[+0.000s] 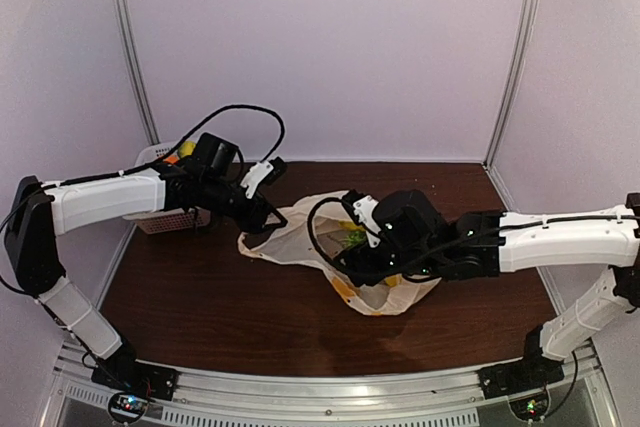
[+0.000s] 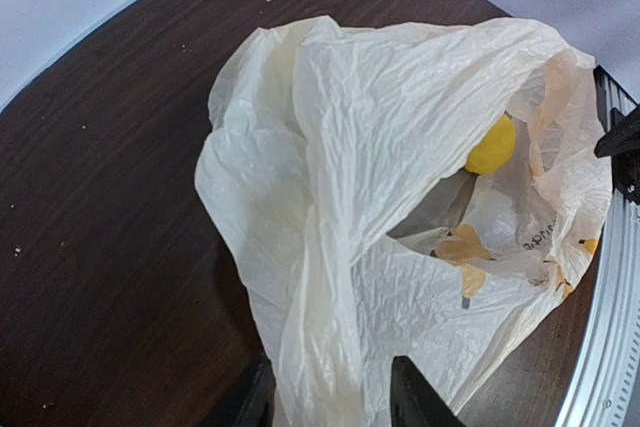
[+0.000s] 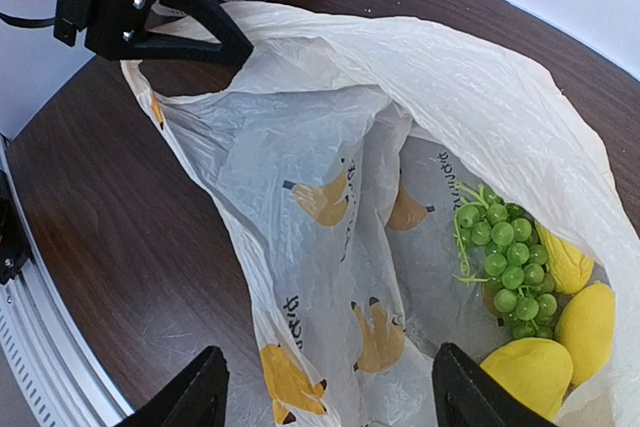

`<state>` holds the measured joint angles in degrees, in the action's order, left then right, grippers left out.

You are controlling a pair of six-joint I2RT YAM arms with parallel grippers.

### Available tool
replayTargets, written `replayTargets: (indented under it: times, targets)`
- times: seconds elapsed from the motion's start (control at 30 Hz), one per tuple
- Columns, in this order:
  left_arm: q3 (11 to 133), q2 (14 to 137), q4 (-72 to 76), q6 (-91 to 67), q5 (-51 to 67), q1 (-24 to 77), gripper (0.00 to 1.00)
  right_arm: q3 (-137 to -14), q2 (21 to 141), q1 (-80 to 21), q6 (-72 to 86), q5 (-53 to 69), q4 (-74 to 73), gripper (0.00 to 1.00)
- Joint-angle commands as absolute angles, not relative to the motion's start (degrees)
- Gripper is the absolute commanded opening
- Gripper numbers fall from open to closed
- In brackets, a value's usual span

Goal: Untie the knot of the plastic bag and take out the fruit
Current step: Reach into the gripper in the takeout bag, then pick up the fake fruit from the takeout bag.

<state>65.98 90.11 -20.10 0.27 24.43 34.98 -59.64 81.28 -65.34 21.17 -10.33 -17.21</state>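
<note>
Right gripper (image 3: 330, 352): over the plastic bag (image 3: 300, 147) mouth, fingers spread wide, empty.
Plastic bag: on the table (image 1: 200, 307), mouth untied, gaping.
Fruit: grapes (image 3: 505, 262) and yellow pieces (image 3: 530, 367) deep inside bag.
Left gripper (image 2: 330, 367): closing on bag rim.
Risk: thin rim may slip; mouth would collapse over fruit.
Around: white basket (image 1: 165, 217) beyond bag; inner fold may snag right fingers.
</note>
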Motion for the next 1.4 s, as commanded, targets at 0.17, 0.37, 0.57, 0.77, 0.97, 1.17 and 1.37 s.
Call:
replayTargets:
  times: [0.17, 0.37, 0.57, 0.77, 0.97, 1.17, 1.37]
  targets:
    - [67.67, 91.13, -19.86, 0.18, 26.41, 35.07, 0.05, -61.93, 85.62, -64.12, 25.23, -14.49, -17.09, 0.68]
    - [67.71, 91.10, -19.86, 0.18, 26.75, 35.11, 0.00, -61.26, 89.33, -61.89, 26.57, -15.38, -15.62, 0.67]
    - [67.75, 91.05, -19.91, 0.18, 27.00, 35.05, 0.00, -61.80, 93.87, -58.44, 27.17, -13.30, -12.89, 0.65]
    - [67.76, 90.88, -19.86, 0.18, 26.83, 35.13, 0.00, -64.60, 100.08, -55.16, 26.30, -15.76, -12.63, 0.63]
    - [67.76, 90.87, -20.04, 0.18, 26.22, 35.14, 0.00, -65.57, 104.98, -51.59, 24.79, -17.61, -10.88, 0.62]
    - [67.76, 91.07, -20.30, 0.18, 25.82, 35.07, 0.00, -66.80, 109.00, -47.78, 22.70, -17.12, -9.31, 0.64]
    - [67.94, 91.45, -20.57, 0.18, 25.42, 35.14, 0.00, -68.27, 113.78, -45.18, 21.16, -13.70, -8.15, 0.69]
